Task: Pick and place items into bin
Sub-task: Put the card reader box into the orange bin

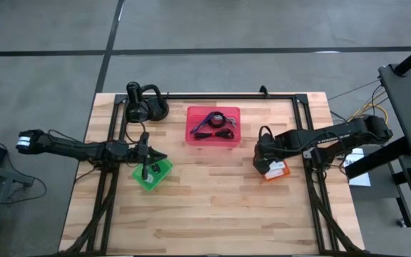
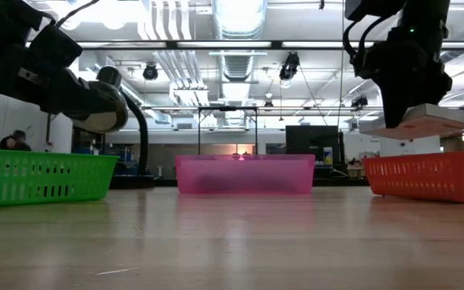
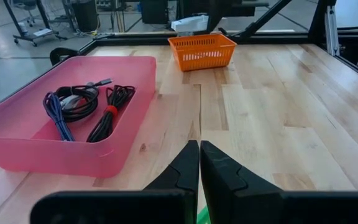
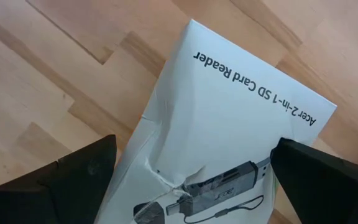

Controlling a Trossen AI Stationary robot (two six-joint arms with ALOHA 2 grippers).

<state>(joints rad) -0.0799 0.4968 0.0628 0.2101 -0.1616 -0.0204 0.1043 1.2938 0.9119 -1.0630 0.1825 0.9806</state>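
Note:
My right gripper (image 4: 194,149) holds a flat white packet (image 4: 229,118) printed "Acer 2-in-1 SD Card Reader". It stands over the left end of the orange bin (image 1: 277,172), and in the low view the packet (image 2: 425,121) hovers above that bin (image 2: 429,176). My left gripper (image 3: 199,168) is shut and empty, hovering over the far edge of the green bin (image 1: 153,174). The pink bin (image 3: 120,149) holds a black coiled cable (image 3: 79,102), a purple cable (image 3: 56,118) and a black cable bundle with a red tie (image 3: 107,115). My right gripper pinches the white packet across its width, one finger (image 4: 86,168) on each long edge, from above and pointing down. The packet's face is creased between the fingers (image 4: 160,174). It is lifted clear, lying roughly flat below the fingers, above the orange bin's rim.
A black stand with a round base (image 1: 145,107) sits at the table's far left corner. A black frame rail (image 1: 227,96) runs along the far edge and down both sides. Bare wood lies across the table's near half (image 1: 212,207).

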